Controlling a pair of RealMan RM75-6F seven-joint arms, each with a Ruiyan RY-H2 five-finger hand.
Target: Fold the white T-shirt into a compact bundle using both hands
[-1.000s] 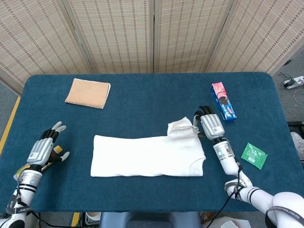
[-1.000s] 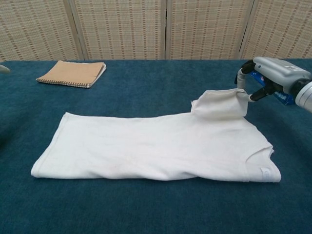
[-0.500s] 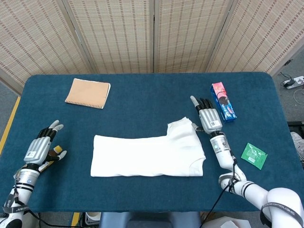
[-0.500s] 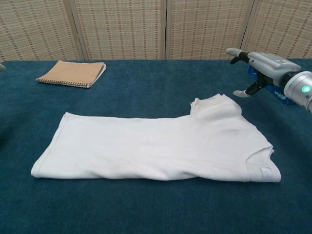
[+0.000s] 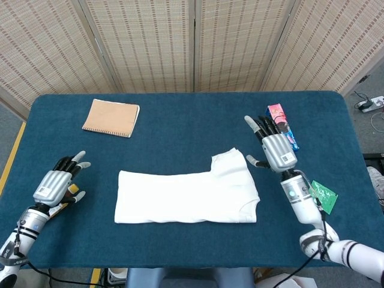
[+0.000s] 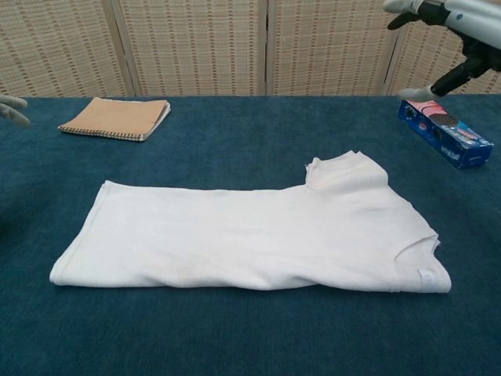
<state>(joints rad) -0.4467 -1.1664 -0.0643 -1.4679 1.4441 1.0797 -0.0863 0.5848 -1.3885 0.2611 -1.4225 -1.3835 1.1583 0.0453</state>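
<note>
Up above the table's right side, the right hand point(image 5: 275, 147) hangs with its fingers spread and nothing in them; in the chest view only part of it shows at the top right corner point(image 6: 458, 23), clear of the cloth below. Its thumb points toward the white T-shirt point(image 5: 189, 192), but does not touch it. The left hand point(image 5: 59, 182) sits near the table's left edge, fingers apart and empty, well apart from the shirt; the chest view catches only a fingertip of it at the left border.

Between the two hands, toward the front edge of the table point(image 5: 180, 114), the white T-shirt lies flat, already folded lengthwise into a long band, with one sleeve point(image 6: 344, 172) sticking out toward the back at its right end and the collar opening at the right front corner of the band.

Just behind the right hand, near the right edge, lies a blue and pink snack box point(image 6: 444, 133). A small green packet point(image 5: 322, 195) lies close to the right edge beside the right forearm. A tan notebook point(image 5: 111, 117) rests toward the back left corner. Something small and yellow lies under the left hand; I cannot tell what.
</note>
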